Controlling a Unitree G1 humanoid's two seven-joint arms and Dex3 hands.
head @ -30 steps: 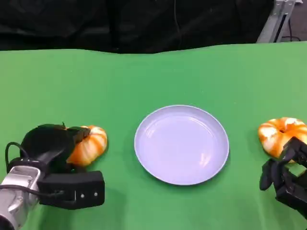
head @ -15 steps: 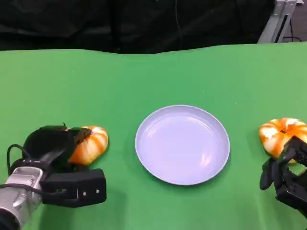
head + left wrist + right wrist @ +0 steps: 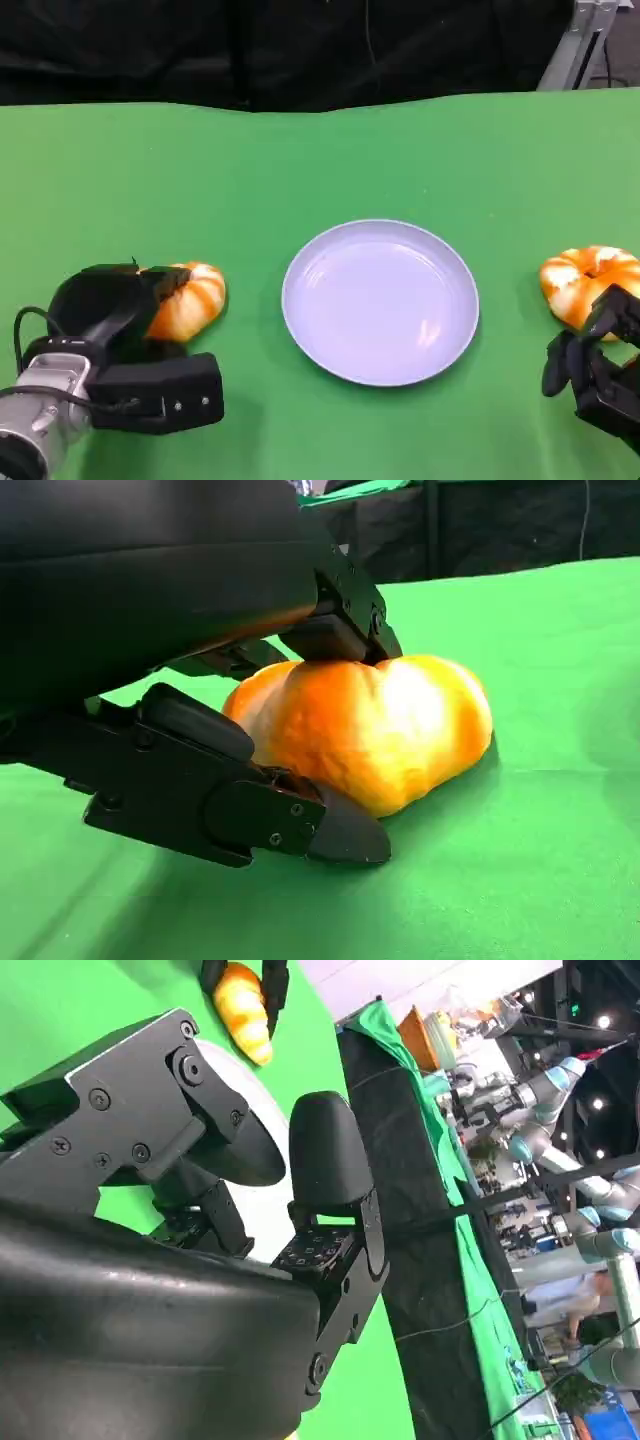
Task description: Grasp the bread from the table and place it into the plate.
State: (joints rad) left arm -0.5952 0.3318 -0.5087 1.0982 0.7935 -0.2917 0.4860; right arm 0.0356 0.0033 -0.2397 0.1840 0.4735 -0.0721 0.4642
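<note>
An orange, white-striped bread (image 3: 192, 298) lies on the green table left of the plate. My left hand (image 3: 105, 305) covers its left part. In the left wrist view the fingers (image 3: 335, 630) press on the top of the bread (image 3: 390, 730) and the thumb lies along its lower side; the bread still rests on the cloth. The pale blue plate (image 3: 380, 300) stands in the middle with nothing in it. My right hand (image 3: 595, 365) hovers at the lower right with its fingers (image 3: 325, 1170) closed and holding nothing.
A second orange bread (image 3: 588, 278) lies at the right edge, just beyond my right hand. The green table ends at a black curtain at the back. A metal frame (image 3: 585, 35) stands at the far right corner.
My left forearm has crept slightly to the right. The bread, the plate and my right hand have stayed where they were.
</note>
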